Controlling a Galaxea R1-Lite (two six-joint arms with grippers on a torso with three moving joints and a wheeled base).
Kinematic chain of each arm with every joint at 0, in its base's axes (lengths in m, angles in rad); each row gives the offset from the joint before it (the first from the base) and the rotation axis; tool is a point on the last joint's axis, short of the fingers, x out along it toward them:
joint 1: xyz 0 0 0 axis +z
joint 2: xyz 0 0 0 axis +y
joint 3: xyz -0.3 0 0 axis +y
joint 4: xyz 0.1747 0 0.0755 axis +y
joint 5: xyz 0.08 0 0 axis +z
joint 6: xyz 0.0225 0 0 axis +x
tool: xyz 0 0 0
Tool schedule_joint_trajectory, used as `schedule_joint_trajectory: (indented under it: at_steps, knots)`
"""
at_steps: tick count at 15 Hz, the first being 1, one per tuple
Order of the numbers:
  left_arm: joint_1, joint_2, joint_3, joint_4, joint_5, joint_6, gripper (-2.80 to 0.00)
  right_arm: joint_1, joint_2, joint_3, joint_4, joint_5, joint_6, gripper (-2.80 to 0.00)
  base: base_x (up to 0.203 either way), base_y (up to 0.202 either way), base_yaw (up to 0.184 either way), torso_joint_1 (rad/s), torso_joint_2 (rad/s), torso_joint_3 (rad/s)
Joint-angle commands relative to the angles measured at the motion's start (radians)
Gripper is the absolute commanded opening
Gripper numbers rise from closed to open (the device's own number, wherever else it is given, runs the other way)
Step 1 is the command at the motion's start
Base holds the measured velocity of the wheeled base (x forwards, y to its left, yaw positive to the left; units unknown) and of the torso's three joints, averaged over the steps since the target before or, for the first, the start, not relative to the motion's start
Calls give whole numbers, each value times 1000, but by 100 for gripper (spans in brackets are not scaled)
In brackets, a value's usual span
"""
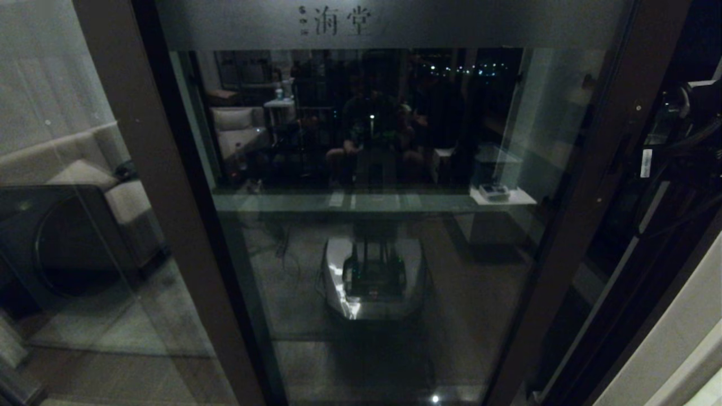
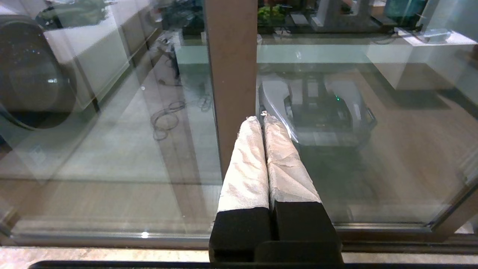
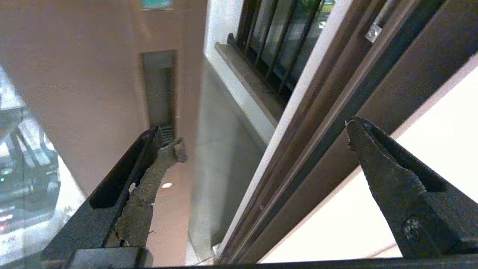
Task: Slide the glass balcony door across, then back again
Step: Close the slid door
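1. Glass fills the head view: the glass balcony door, a tall clear pane in a dark brown frame, stands straight ahead, with a frosted band bearing printed characters across its top.
2. Its right edge post runs down the right side of that view, slanting inward toward the bottom, with small silver screws on its face.
3. A second brown post rises on the left, and beyond it sits another glass panel showing pale reflections of a sofa.
4. The door pane mirrors the robot's own base on the floor.
5. The left tool has its two white-wrapped fingers pressed together, holding nothing, their tips pointing at a brown post low down near the bottom rail; I cannot tell whether they touch it.
6. The right tool is spread wide and holds nothing.
7. Between its dark fingers the wrist camera shows the dark brown door frame running diagonally, a cream wall beside it, and a barred window with a sill further off.
8. The right arm is at the far right edge of the head view, beside the door's edge post.
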Motion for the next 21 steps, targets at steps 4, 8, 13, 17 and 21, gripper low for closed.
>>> schedule_joint_trajectory:
  at_steps: [4, 8, 13, 17, 21]
  knots:
    - [0, 0, 0, 0, 0, 1, -280, 12, 51, -35, 0, -8, -2, 0, 0, 0, 0, 0, 0, 0]
    - [0, 0, 0, 0, 0, 1, -280, 3, 86, -51, -3, -11, 0, 0, 0, 0, 0, 0, 0, 0]
    - [2, 0, 0, 0, 0, 1, -280, -28, 115, -59, -12, -11, 0, 0, 0, 0, 0, 0, 0, 0]
    - [0, 0, 0, 0, 0, 1, -280, -49, 123, -70, -13, -7, 0, 0, 0, 0, 0, 0, 0, 0]
    - [2, 0, 0, 0, 0, 1, -280, -73, 136, -73, -13, -7, -3, 0, 0, 0, 0, 0, 0, 0]
